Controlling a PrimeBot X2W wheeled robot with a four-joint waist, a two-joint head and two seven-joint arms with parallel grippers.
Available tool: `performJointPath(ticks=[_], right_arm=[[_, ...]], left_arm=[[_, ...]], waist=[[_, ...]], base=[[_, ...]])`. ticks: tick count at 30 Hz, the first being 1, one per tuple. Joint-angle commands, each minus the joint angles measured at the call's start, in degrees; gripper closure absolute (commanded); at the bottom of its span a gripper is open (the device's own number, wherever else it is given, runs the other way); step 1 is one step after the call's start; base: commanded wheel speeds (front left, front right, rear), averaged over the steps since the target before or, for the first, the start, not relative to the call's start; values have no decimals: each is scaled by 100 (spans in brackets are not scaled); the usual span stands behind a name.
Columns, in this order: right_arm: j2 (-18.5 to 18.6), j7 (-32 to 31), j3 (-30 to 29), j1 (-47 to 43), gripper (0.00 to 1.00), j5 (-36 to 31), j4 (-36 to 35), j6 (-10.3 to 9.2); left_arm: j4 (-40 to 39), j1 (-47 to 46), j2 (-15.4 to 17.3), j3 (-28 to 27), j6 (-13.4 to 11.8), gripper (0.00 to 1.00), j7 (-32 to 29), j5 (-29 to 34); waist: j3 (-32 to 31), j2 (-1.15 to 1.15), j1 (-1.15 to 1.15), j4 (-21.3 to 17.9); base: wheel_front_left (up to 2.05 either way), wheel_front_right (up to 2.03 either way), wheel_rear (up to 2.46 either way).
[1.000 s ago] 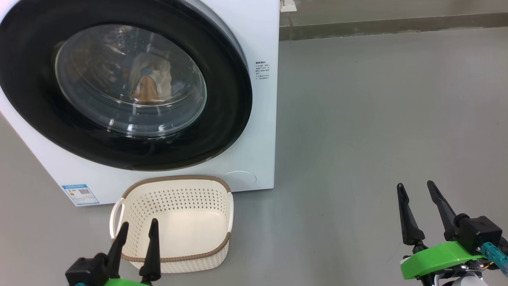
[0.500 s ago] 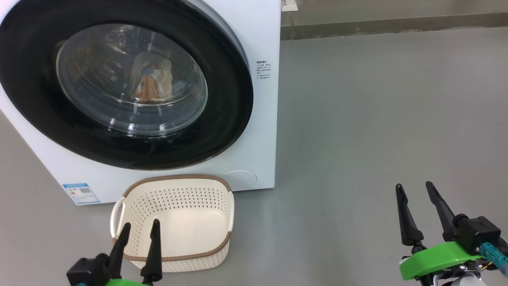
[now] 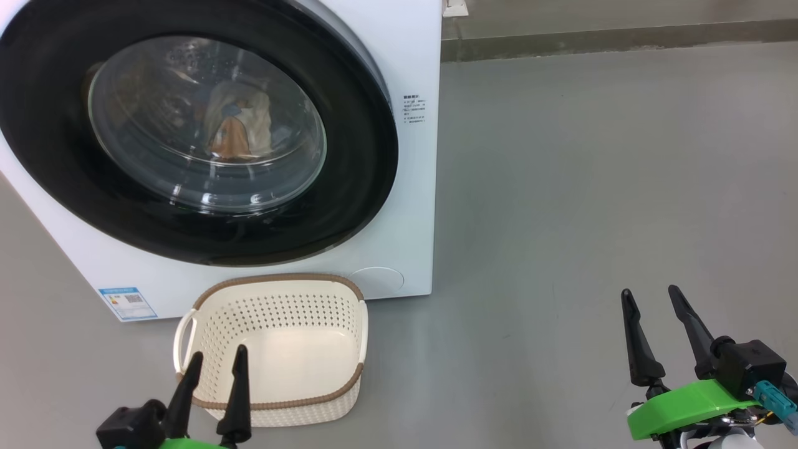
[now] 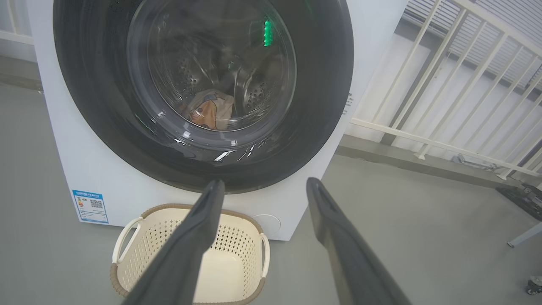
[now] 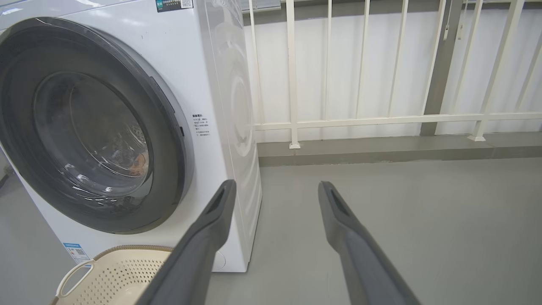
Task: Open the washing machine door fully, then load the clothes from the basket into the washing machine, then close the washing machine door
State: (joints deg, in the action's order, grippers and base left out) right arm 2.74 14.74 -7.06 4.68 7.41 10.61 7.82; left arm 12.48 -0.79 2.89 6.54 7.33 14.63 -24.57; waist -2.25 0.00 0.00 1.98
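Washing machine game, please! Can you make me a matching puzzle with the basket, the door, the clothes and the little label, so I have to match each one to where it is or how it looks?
Things:
1. basket
2. washing machine door
3. clothes
4. label

Clues:
A. black, round and shut
B. inside the washing machine, seen through the glass
C. empty, standing on the floor
D. blue, stuck low on the white front

Pairs: 1-C, 2-A, 3-B, 4-D
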Motion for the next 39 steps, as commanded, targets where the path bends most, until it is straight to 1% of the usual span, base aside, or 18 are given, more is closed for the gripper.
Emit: performJointPath(ticks=[1,25,26,31,35,36,39], right_arm=[[14,26,147,108,0,31,-121,-33],[14,26,167,122,0,50,-96,-33],[-1,0,14,1,100,0,31,0],[-31,-38,-8,-65,100,81,327,2],[-30,-142,-18,-50,100,423,335,0],[-29,-157,-14,-53,100,492,331,0],[-28,-198,-2,-56,100,699,326,-1]], left_arm=[[-98,-49,77,-246,15,0,37,-1],[-110,-30,31,-353,15,0,37,-54],[49,65,-16,-158,0,100,0,-48],[276,172,-79,-132,-1,100,-28,-123],[269,147,-68,-173,-1,100,-105,-402],[267,144,-66,-181,-1,100,-121,-457],[266,127,-61,-204,0,100,-168,-623]], waist=[[2,0,0,-1],[38,0,0,3],[39,0,0,4],[42,0,0,6],[38,0,13,-6],[38,0,13,-8],[51,0,2,-13]], base=[[0,0,0],[0,0,0],[0,0,0],[0,0,0],[0,0,0],[0,0,0],[0,0,0]])
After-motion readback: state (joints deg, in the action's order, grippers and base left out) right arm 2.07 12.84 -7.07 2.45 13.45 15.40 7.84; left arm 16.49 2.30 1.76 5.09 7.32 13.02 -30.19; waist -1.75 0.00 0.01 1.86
